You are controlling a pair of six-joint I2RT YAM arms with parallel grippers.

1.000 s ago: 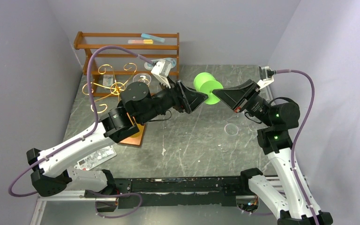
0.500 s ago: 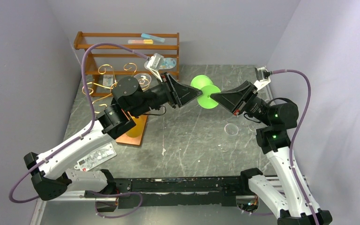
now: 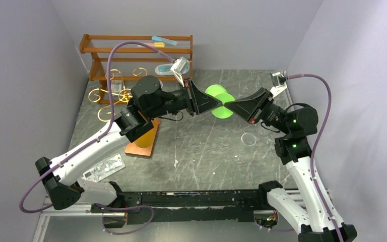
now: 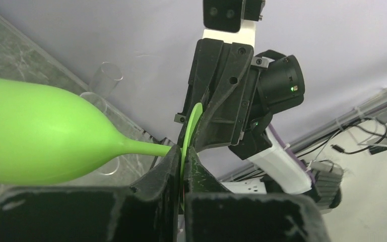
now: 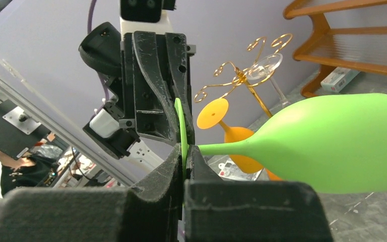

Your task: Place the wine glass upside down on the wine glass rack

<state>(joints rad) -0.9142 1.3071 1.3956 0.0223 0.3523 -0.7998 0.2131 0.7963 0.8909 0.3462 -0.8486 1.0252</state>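
A green wine glass point(image 3: 214, 93) hangs on its side in mid-air over the middle of the table. My left gripper point(image 3: 216, 103) is shut on the thin foot disc point(image 4: 193, 121) from the left. My right gripper point(image 3: 227, 106) is shut on the same disc point(image 5: 180, 126) from the right. The two sets of fingers meet face to face. The green bowl point(image 4: 35, 136) points toward the far wall. The wine glass rack point(image 3: 110, 94), gold scroll wire on a copper base point(image 3: 142, 146), stands at the left, partly behind my left arm. An orange glass point(image 5: 232, 133) and a clear glass point(image 5: 266, 64) are on it.
A brown wooden shelf unit point(image 3: 136, 49) stands against the far wall behind the rack. Clear glasses point(image 3: 248, 138) sit on the table near my right arm. A printed card point(image 3: 103, 169) lies at the near left.
My left gripper has closed on the green glass's foot, opposite the right gripper. The left gripper has turned a little and the glass is in about the same place.
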